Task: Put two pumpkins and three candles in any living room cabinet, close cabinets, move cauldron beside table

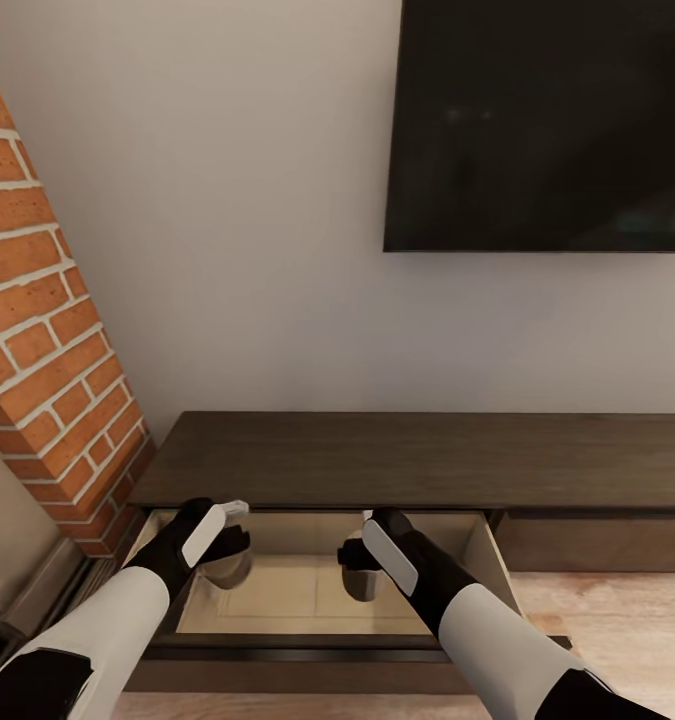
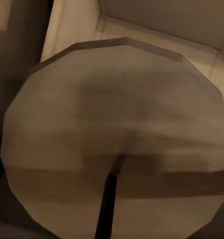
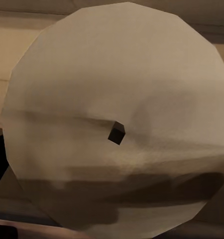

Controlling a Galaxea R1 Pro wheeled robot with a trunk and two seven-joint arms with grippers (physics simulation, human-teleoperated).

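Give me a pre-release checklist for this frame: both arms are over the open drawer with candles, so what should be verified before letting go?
1. Drawer open far enough: ok, pale floor exposed.
2. Left gripper inside the drawer outline: ok.
3. Right gripper inside the drawer outline: ok.
4. Left candle held: ok, it is in the left gripper.
5. Right candle upright: ok, flat top and wick face the camera.
6. Candles resting on drawer floor: cannot tell.

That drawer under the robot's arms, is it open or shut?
Open: the drawer is pulled out from the cabinet, its pale beige inside showing.
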